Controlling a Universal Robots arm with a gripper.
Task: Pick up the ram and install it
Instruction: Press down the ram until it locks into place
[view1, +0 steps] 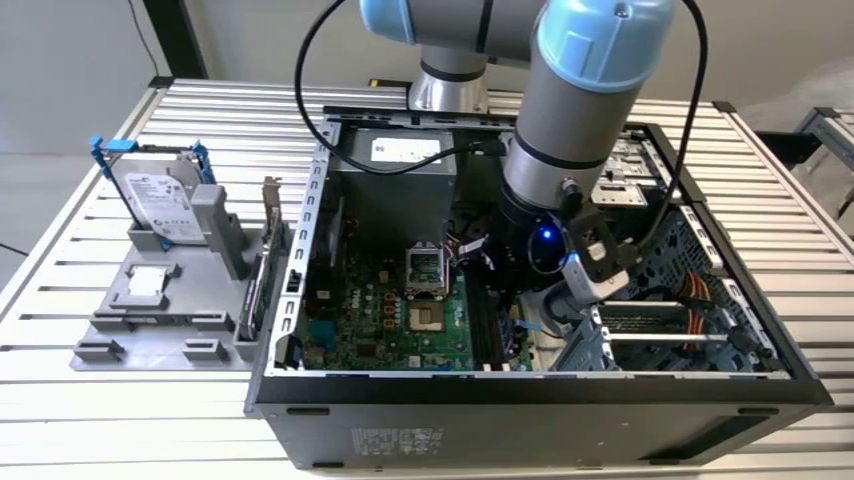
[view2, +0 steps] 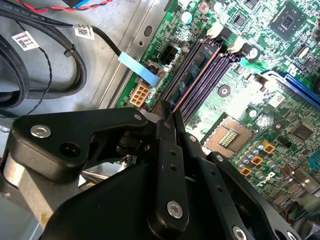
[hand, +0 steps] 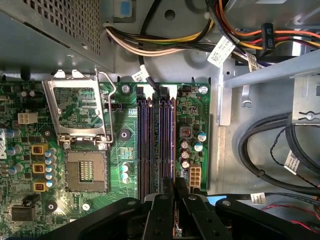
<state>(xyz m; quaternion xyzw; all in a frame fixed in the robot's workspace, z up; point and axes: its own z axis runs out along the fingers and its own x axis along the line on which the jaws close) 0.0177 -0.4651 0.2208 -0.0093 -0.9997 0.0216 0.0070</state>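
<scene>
The ram shows edge-on as a thin reddish-brown strip. It stands in line with the dark memory slots of the green motherboard, at the slot nearest the board's edge. In the first wrist view the ram runs along that outer slot. My gripper is shut on the ram's near end, its black fingers pressed to both sides of it. In the first wrist view the gripper sits right over the slot's end. The exterior view has the arm's wrist low inside the open computer case.
A silver hard drive with blue handles stands on a grey fixture at the exterior view's left, with a bracketed card beside it. The open processor socket lies beside the slots. Black cables and coloured wire bundles crowd the case.
</scene>
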